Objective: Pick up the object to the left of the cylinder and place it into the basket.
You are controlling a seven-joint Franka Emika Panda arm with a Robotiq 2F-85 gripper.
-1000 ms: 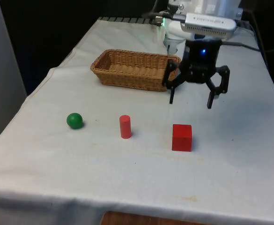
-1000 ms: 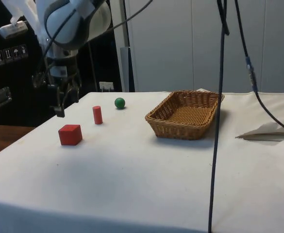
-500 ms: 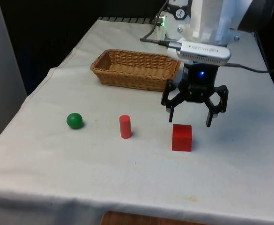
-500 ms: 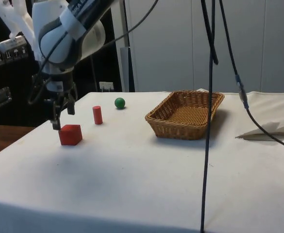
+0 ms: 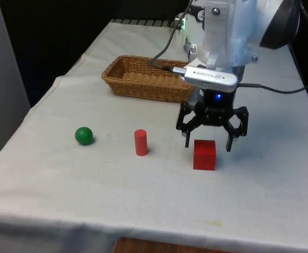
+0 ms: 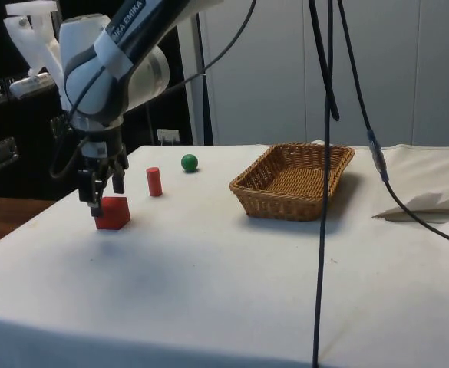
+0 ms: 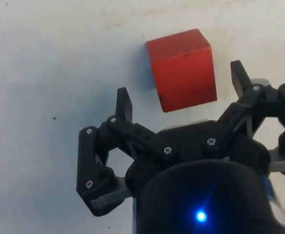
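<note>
gripper: black two-finger gripper [image 5: 207,143] low over the red cube [image 5: 204,154], fingers spread wide, nothing held
cube position: on the white cloth at the front view's right of the red cylinder [image 5: 140,142]; green ball [image 5: 83,135] sits on the cylinder's other side
key relation: cube lies directly below and between the fingertips, slightly toward the camera side in the front view; wrist view shows cube [image 7: 182,68] centred in the gap, faces a bit rotated against the fingers
basket: wicker basket [image 5: 123,78] further back, well apart
next move, judged: straight descent, then close
</note>
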